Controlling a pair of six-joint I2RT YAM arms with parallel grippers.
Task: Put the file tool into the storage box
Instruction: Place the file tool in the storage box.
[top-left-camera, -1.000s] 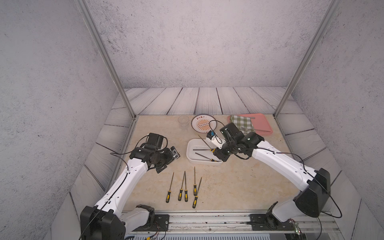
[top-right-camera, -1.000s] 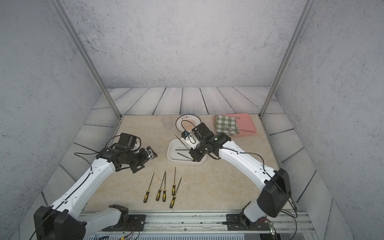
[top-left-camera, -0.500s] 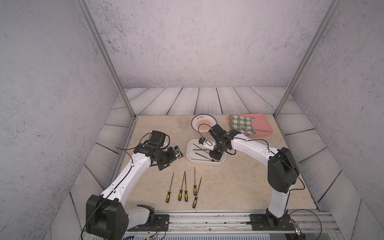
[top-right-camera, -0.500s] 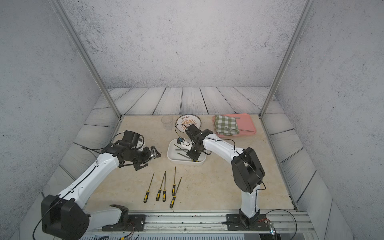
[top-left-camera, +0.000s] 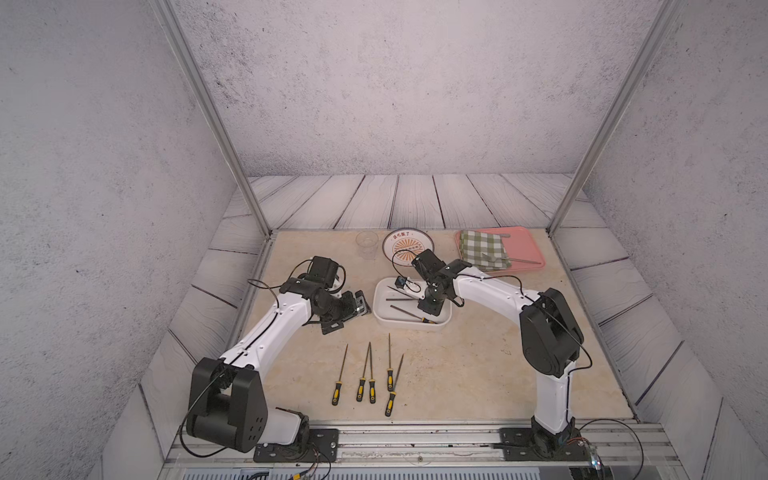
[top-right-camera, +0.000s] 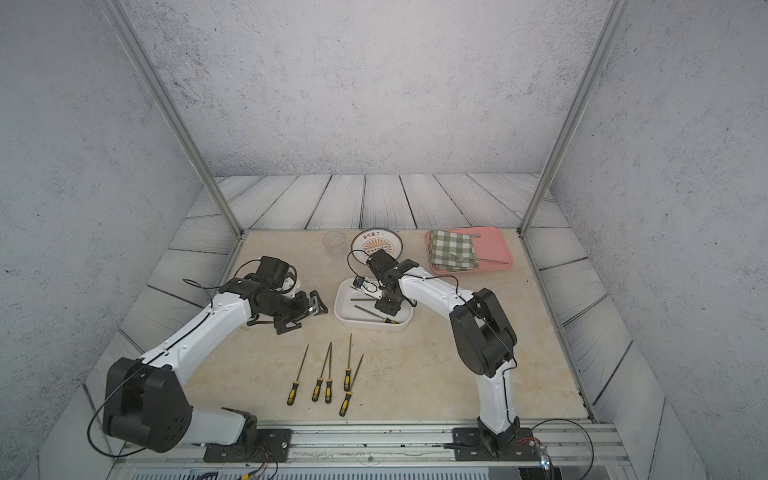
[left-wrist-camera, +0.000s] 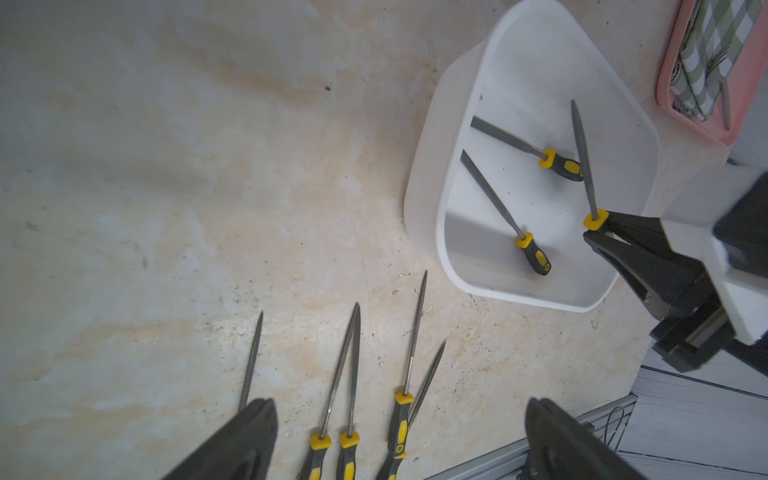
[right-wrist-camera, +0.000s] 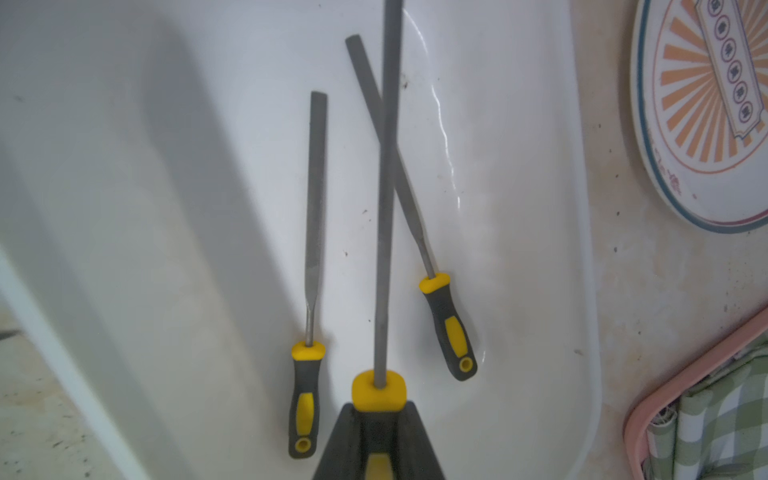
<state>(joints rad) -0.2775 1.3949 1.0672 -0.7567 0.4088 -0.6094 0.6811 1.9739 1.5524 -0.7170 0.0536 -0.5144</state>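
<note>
The right claw (right-wrist-camera: 377, 409) is clamped on the yellow-and-black handle of a slim grey metal file tool (right-wrist-camera: 384, 199) and holds it over the inside of the white shallow rectangular plastic storage box (top-left-camera: 399, 325). The file tool is not yet let go. 2 matching files (right-wrist-camera: 315, 216) lie inside the box. 5 loose files (top-left-camera: 390, 380) remain on the beige surface (top-left-camera: 478, 374), so most of the job looks left. The left claw (left-wrist-camera: 401, 409) stands wide and empty beside the box.

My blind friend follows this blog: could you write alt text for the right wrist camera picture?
The right gripper grips a file by its yellow-and-black handle over the white storage box, where two more files lie. A patterned plate and a pink tray sit beside the box.
</note>
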